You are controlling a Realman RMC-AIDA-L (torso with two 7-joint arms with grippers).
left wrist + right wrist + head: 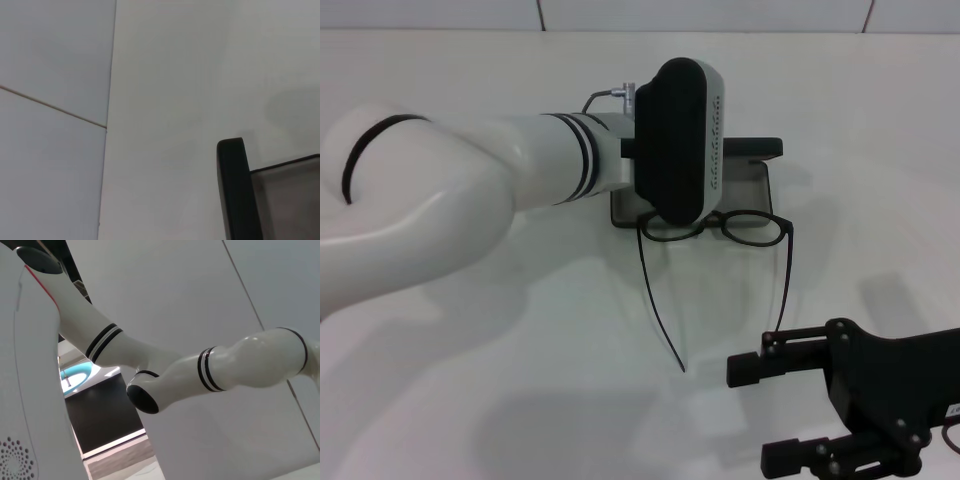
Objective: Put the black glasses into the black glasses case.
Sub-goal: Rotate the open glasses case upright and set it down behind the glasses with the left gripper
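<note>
The black glasses [757, 228] lie unfolded on the white table, lenses just in front of the black glasses case [752, 183], temple arms pointing toward me. The case stands open, its lid [755, 147] raised at the back. My left arm reaches across from the left, and its black gripper housing [680, 140] hangs over the case's left part and hides the left lens's upper edge. The left wrist view shows the case's lid edge [235, 192] and grey lining [292, 200]. My right gripper [762, 412] is open and empty at the near right, close to the right temple tip.
The white table [550, 340] spreads to the front left of the glasses. A wall seam runs along the table's back edge. The right wrist view shows only my left arm [240, 365] and my body, no task things.
</note>
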